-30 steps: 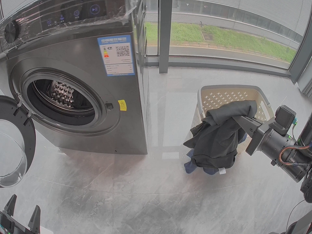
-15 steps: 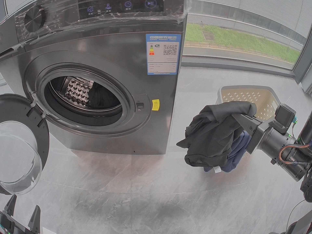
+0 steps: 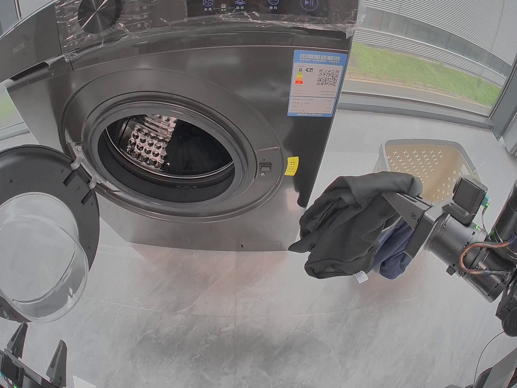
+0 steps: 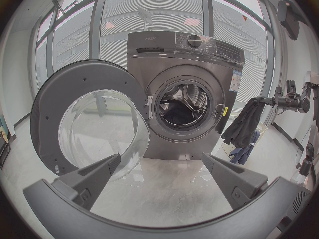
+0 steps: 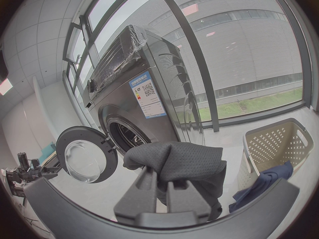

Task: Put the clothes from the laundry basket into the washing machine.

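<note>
My right gripper (image 3: pixel 401 200) is shut on a dark grey garment (image 3: pixel 350 224), which hangs from it above the floor, to the right of the washing machine (image 3: pixel 215 71). In the right wrist view the dark grey garment (image 5: pixel 179 165) drapes over the shut gripper (image 5: pixel 162 188). The machine's door (image 3: pixel 37 238) stands swung open to the left, and dark cloth lies inside the drum (image 3: pixel 177 149). A beige laundry basket (image 3: pixel 431 163) sits on the floor behind the garment, with a navy garment (image 3: pixel 396 249) hanging over its side. My left gripper (image 4: pixel 159 170) is open, low and well in front of the machine.
Floor-to-ceiling windows (image 3: pixel 431 39) run behind the machine and basket. Bare grey tile floor (image 3: pixel 226 319) lies between me and the machine. The open door juts out to the front left of the drum opening.
The head view has swung, so the machine now sits farther right in the picture. My right gripper, holding the dark grey garment, is now closer to the machine's front right corner.
</note>
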You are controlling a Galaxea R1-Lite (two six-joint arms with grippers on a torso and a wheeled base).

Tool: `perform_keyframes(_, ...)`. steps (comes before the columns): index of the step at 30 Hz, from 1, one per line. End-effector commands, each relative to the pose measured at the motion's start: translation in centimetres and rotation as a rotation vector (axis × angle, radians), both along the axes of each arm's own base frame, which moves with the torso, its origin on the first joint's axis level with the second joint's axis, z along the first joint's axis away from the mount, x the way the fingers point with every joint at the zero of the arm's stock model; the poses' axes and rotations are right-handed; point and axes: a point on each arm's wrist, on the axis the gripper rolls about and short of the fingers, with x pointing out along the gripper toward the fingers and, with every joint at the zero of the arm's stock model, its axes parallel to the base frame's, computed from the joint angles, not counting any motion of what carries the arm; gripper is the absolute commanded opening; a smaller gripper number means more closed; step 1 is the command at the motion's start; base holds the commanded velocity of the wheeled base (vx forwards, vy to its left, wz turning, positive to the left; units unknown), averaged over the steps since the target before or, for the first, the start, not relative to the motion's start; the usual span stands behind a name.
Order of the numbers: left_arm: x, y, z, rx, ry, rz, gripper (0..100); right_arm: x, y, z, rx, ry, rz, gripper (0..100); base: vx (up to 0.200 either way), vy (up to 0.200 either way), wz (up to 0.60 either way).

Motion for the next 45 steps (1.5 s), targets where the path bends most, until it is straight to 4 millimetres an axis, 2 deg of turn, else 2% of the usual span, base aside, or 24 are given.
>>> perform_keyframes(1, 0.05, 0.00, -0.47, 0.000, 0.007, 0.001, 100, -0.02, 0.04, -0.08, -0.002, 0.002, 0.003, 0, -0.200, 0.000, 0.00)
perform_keyframes(5, 0.05, 0.00, -0.47, 0.000, 0.007, 0.001, 100, -0.02, -0.01, -0.04, -0.001, 0.001, 0.001, 0, -0.200, 0.000, 0.00)
perform_keyframes(11, 0.05, 0.00, -0.47, 0.000, 0.007, 0.001, 100, -0.02, -0.01, -0.16, -0.002, 0.006, 0.001, 0, 0.000, 0.000, 0.00)
perform_keyframes(39, 0.05, 0.00, -0.47, -0.002, 0.007, 0.001, 100, 0.07, -0.10, -0.13, 0.003, 0.009, -0.004, 0, 0.000, 0.200, 0.00)
perform_keyframes(45, 0.05, 0.00, -0.47, -0.002, 0.007, 0.001, 100, 0.10, -0.17, -0.17, 0.002, 0.010, -0.007, 0, 0.000, 0.000, 0.00)
